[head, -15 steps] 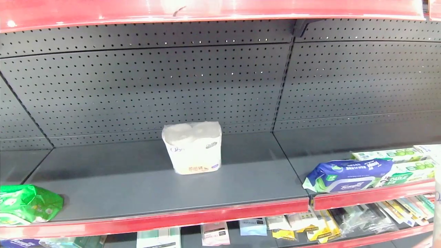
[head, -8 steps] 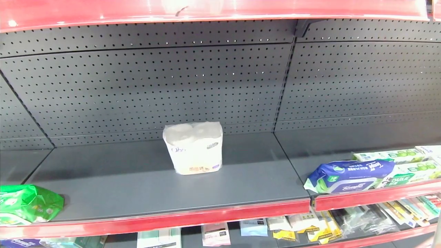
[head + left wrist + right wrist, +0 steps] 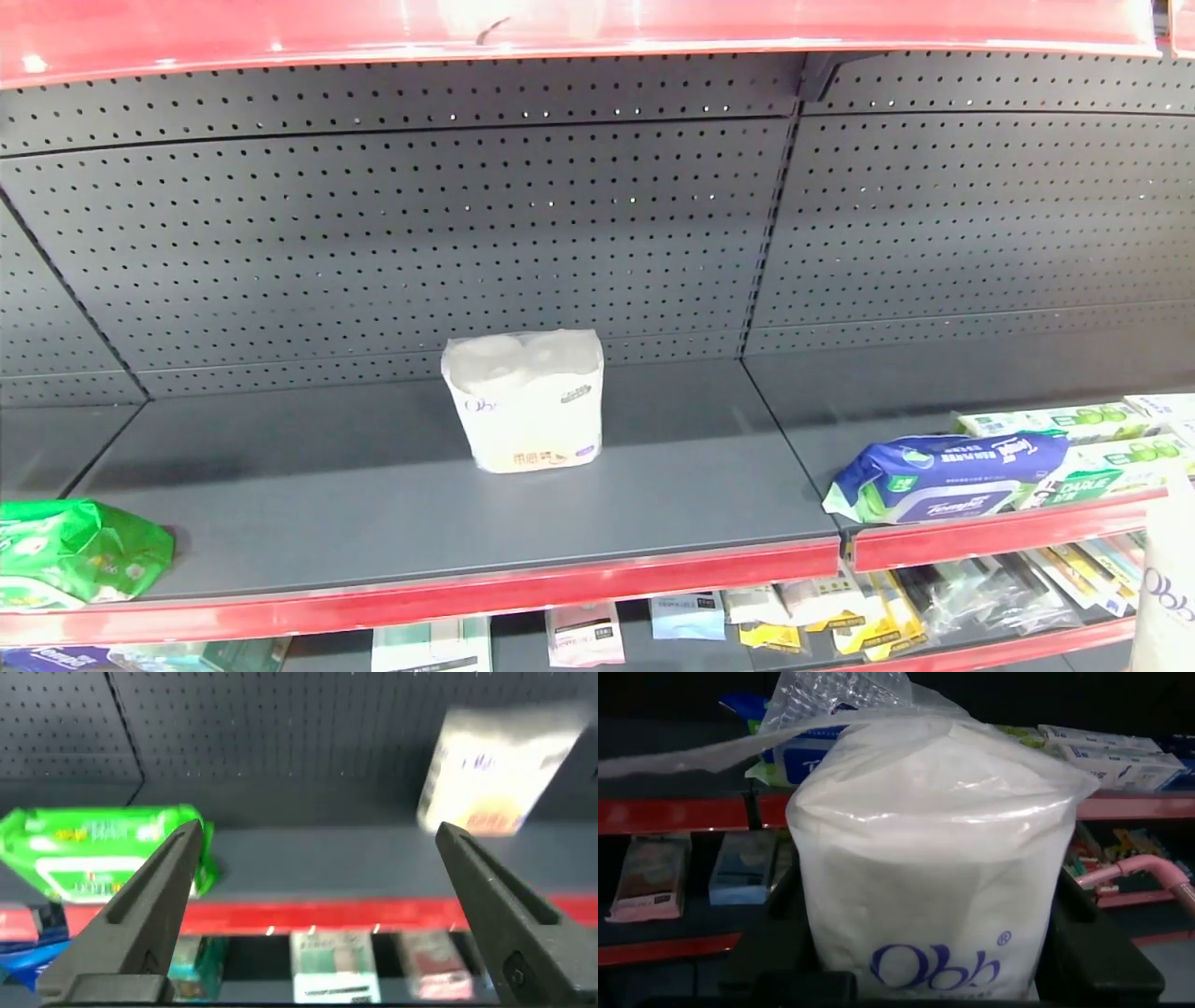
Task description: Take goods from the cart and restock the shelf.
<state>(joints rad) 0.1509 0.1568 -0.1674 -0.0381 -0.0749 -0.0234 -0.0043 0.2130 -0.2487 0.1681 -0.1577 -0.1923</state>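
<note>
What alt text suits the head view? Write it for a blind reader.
A white pack of toilet rolls stands alone midway along a red-edged grey shelf. A green pack lies at its left end, a blue wipes pack lies on the next section to the right, and a second white pack shows at the lower right corner.

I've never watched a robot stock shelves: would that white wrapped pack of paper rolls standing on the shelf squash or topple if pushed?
Probably soft and light: the pack of rolls is paper in thin film, so it would likely dent, not break. It stands upright on the shelf, so a high push might tip it, a low one slide it.
</note>
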